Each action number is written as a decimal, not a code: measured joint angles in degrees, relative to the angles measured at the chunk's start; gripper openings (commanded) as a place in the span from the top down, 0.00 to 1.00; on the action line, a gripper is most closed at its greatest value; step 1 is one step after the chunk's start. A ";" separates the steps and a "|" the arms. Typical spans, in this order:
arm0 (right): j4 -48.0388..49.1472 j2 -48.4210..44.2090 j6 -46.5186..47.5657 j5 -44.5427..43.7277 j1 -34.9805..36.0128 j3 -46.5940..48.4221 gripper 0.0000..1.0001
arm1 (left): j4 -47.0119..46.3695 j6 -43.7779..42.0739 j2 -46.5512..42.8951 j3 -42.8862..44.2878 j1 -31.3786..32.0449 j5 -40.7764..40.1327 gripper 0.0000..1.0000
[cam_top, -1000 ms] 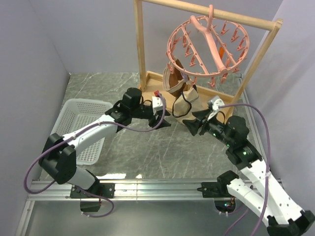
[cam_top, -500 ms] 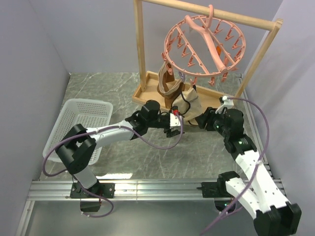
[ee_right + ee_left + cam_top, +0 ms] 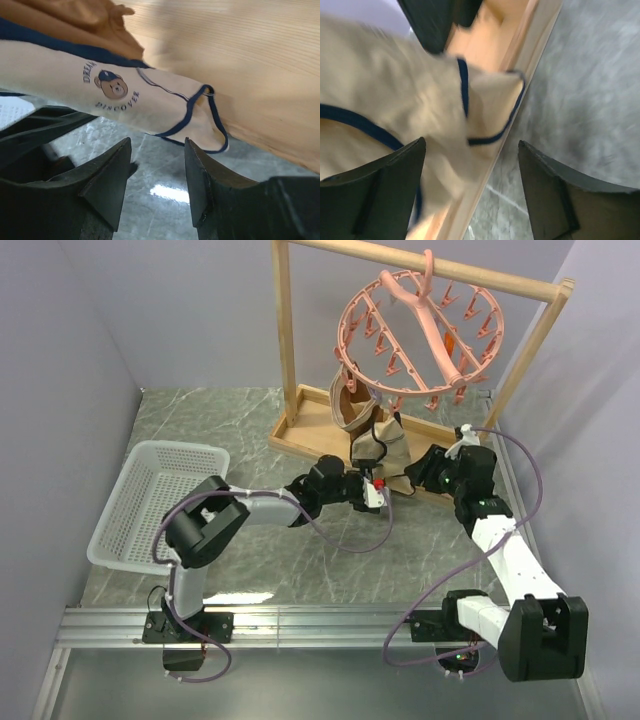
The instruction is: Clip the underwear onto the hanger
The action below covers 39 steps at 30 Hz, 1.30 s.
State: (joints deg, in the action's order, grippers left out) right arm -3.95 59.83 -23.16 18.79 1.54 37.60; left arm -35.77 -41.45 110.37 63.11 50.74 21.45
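The beige underwear (image 3: 385, 448) with dark trim lies draped over the front edge of the wooden rack base (image 3: 300, 430), below the pink ring hanger (image 3: 420, 335) on the top rail. I cannot tell whether any peg holds it. My left gripper (image 3: 378, 492) is open just in front of it; in the left wrist view the cloth (image 3: 410, 100) fills the space ahead of the open gripper (image 3: 470, 195). My right gripper (image 3: 425, 468) is open at its right side; in the right wrist view the bear-print cloth (image 3: 145, 97) lies just beyond the open gripper (image 3: 156, 185).
A darker brown garment (image 3: 350, 405) hangs beside the underwear and shows in the right wrist view (image 3: 85, 15). The wooden rack frame (image 3: 285, 330) stands at the back. A white basket (image 3: 150, 500) sits at the left. The two grippers face each other closely.
The left arm has reached further right, up to the underwear. The right gripper has moved down toward the rack base. The hanger has swung slightly.
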 measured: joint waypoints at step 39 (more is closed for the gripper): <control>19.39 38.73 -7.10 18.69 -3.06 16.50 0.36 | -0.02 9.35 2.36 1.16 -14.25 3.80 1.00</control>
State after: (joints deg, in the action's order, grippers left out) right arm 15.44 98.56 -30.26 37.47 -1.52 54.11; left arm -35.79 -32.10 112.73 64.27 36.49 25.26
